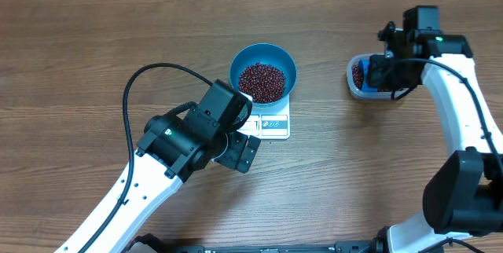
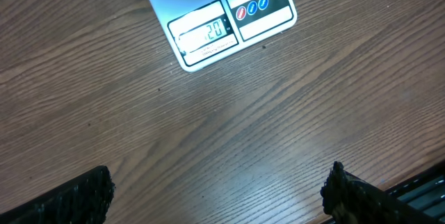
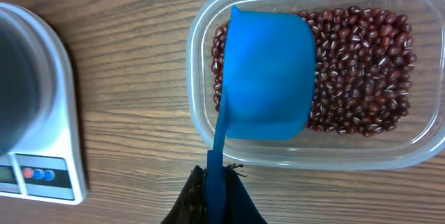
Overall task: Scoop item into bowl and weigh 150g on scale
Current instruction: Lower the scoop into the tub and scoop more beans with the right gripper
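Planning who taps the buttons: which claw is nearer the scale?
Left. The left claw hangs open just beside the display edge of the scale; the right claw is away at the tub, shut on the scoop.

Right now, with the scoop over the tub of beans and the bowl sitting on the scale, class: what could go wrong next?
1. The right gripper holds the blue scoop only by its thin handle; beans could spill on the table between clear tub and blue bowl.
2. The open left gripper sits close to the scale; a nudge could upset the reading.
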